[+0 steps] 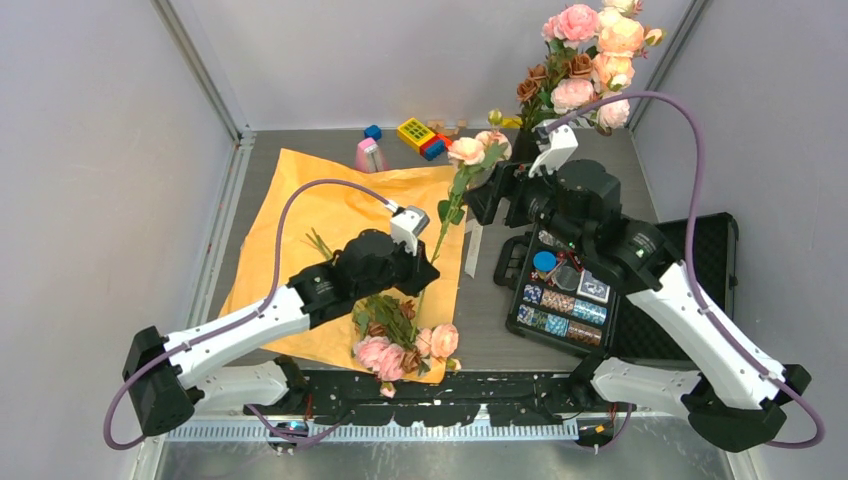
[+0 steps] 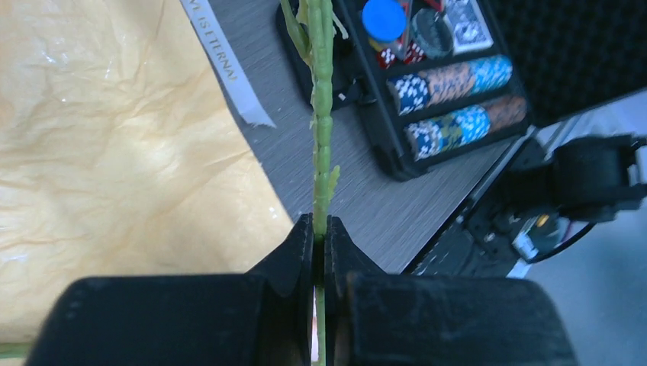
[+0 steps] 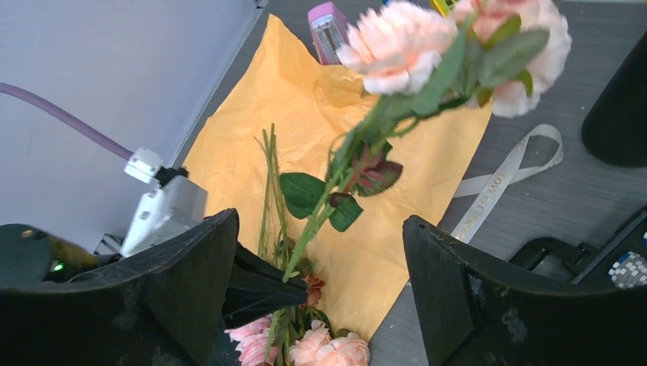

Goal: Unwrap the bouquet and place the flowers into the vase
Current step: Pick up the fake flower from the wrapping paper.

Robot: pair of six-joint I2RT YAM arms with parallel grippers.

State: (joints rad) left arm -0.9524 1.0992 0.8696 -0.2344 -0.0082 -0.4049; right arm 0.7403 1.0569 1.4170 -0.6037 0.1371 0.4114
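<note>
Left tool [image 2: 320, 229] pinches a rose stem [image 2: 322, 137] above ribbon [image 2: 229, 76] and chip case [image 2: 393, 164]; right tool [image 3: 320, 221] gapes wide, seemingly empty.

The top external camera hangs above and behind both arm bases, looking down and forward from afar over the whole surface [image 1: 485, 325]. The left wrist camera sits close behind the left gripper [image 2: 320, 229] and faces forward past its tips, with the stem [image 2: 322, 137] straight ahead, the chip case [image 2: 375, 122] ahead to its right and the ribbon [image 2: 229, 76] ahead to its left. The right wrist camera looks out between the fingers of the right gripper [image 3: 320, 221], near and slightly downward. All three views share the orange paper [image 1: 340, 220], the ribbon and that stem.
</note>
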